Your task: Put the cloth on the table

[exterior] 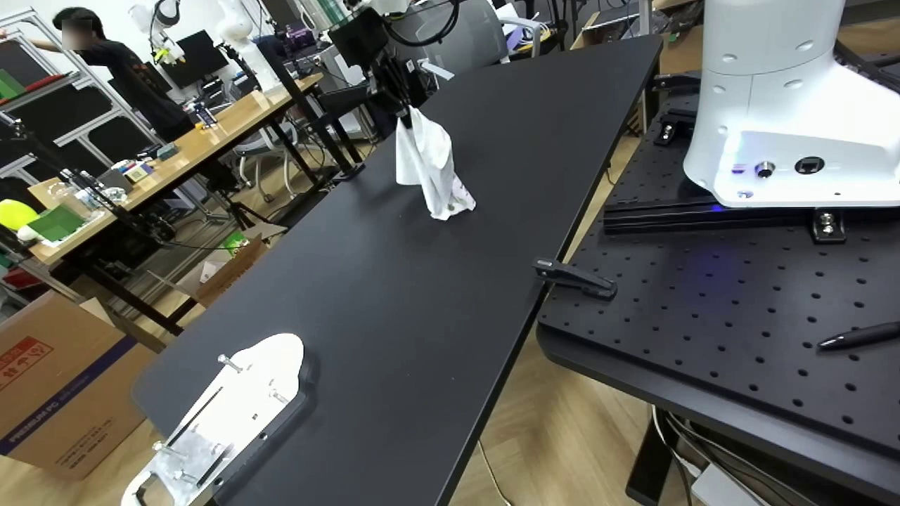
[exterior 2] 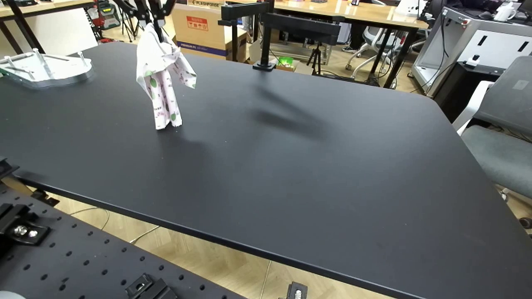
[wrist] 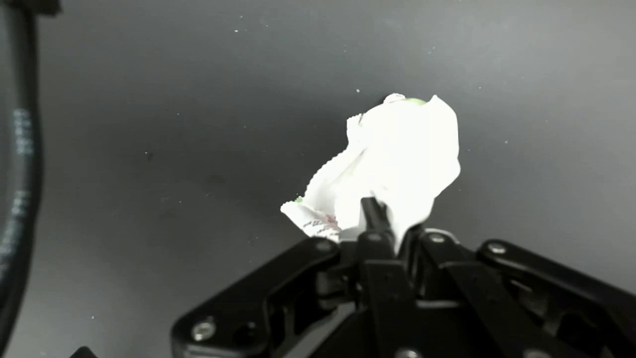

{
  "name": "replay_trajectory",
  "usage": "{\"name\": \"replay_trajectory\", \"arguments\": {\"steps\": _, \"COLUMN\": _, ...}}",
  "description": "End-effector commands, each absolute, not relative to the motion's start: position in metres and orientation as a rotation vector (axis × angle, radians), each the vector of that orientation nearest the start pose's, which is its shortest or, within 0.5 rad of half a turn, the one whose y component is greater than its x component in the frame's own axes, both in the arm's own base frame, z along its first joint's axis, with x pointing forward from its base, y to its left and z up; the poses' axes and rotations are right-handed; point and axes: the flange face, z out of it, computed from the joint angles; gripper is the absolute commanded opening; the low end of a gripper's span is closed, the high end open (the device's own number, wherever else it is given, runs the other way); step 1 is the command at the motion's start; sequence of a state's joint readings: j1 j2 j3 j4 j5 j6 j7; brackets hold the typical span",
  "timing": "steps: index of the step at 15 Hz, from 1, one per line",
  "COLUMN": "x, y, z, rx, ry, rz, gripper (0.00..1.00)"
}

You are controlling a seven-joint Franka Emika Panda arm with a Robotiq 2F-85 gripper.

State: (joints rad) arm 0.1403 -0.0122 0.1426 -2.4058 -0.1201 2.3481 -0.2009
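The white cloth with a pink and green print (exterior: 425,154) hangs bunched from my gripper (exterior: 406,118) over the black table (exterior: 450,302). In an exterior view the cloth (exterior 2: 160,83) drapes in folds, with one corner out to the side. Its lower end is at or just above the tabletop; I cannot tell whether it touches. The gripper (exterior 2: 157,30) points down with its fingers close together on the cloth's top. In the wrist view the gripper (wrist: 392,223) pinches the cloth (wrist: 402,154); part of the fingertips is hidden by the fabric.
A white plate with upright bolts (exterior: 246,386) lies at one end of the table, also in an exterior view (exterior 2: 45,68). A black post with an arm (exterior 2: 266,41) stands at the table's edge. A black clip (exterior: 576,277) sits by the robot's perforated bench (exterior: 703,302).
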Motion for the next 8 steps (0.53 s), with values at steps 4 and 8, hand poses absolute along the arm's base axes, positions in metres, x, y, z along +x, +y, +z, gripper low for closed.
{"name": "replay_trajectory", "arguments": {"steps": 4, "x": 0.464, "y": 0.116, "z": 0.3, "rx": -3.115, "ry": -0.913, "rz": 0.147, "gripper": 0.62}}
{"name": "replay_trajectory", "arguments": {"steps": 8, "x": 0.462, "y": 0.112, "z": 0.296, "rx": -3.123, "ry": -0.819, "rz": 0.239, "gripper": 0.9}}
